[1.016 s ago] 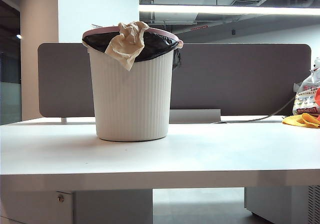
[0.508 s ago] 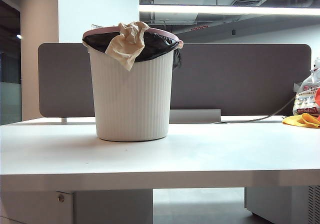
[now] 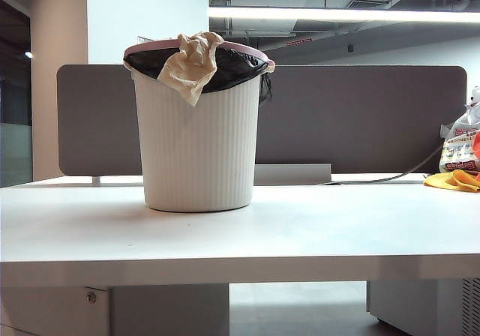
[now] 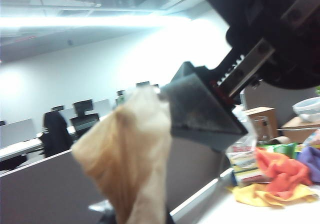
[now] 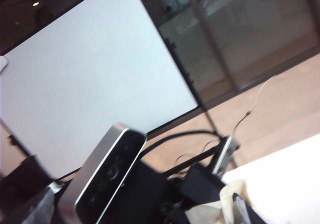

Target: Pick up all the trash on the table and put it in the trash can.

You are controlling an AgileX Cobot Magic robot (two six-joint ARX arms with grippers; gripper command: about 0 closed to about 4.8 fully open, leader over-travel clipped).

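The trash can, white and ribbed with a pink rim and black liner, stands on the table. One beige wad of trash hangs over its rim. Neither gripper appears in the exterior view. In the left wrist view, my left gripper pinches another beige wad between its fingers. Its dark fingertips show on both sides of that wad. My right gripper is open, fingers far apart, and the same wad, held up by my left gripper, is near one finger.
A grey-brown divider panel runs behind the can. A white printed bag and yellow-orange cloths sit at the far right, with the cloths also in the left wrist view. A silver camera and black cables stand close to my right gripper.
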